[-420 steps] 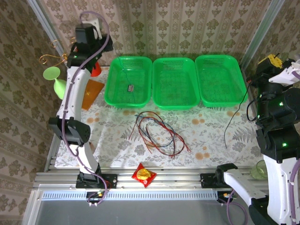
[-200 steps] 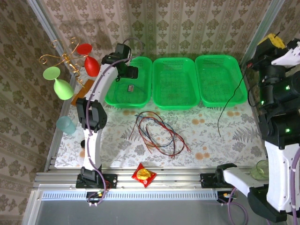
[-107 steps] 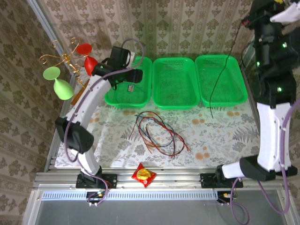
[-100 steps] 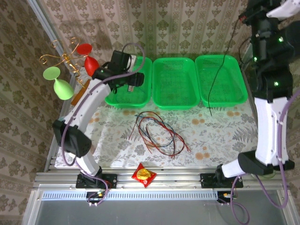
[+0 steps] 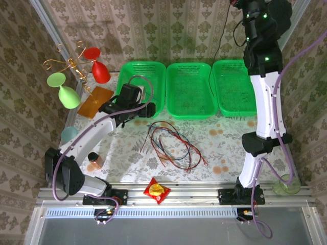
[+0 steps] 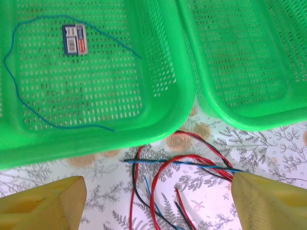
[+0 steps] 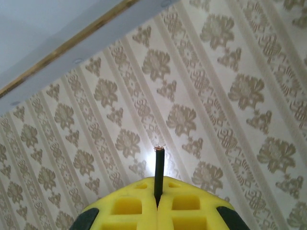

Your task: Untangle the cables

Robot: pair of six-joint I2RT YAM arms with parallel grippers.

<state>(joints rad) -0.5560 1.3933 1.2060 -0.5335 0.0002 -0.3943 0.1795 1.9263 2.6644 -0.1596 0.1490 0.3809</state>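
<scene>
Your right pads (image 7: 127, 207) are pressed flat together on the end of a black cable (image 7: 158, 170). Its cut tip sticks up just past them against the wallpaper. From above, the right gripper (image 5: 239, 4) is raised high at the far right, over the baskets. The black cable hangs down from it in front of the back wall. Its loose end comes near the adjoining sides of the middle basket (image 5: 190, 65) and the right basket (image 5: 227, 62); you cannot tell whether it touches either.

Your left fingers (image 6: 43, 201) stand wide apart with nothing between them. The left gripper (image 6: 158, 181) hovers low over the table (image 5: 230, 145), just near of the left basket (image 6: 168, 110). Below the gap between the fingers lies the far end of the tangle of cables (image 5: 169, 145): red, black and blue strands looped over one another on the patterned cloth, near of the left and middle baskets. One blue strand lies straight across the red loops.

Inside the left basket a thin blue cable (image 6: 5, 62) lies in a loose curve around a small tag (image 6: 74, 39).
</scene>
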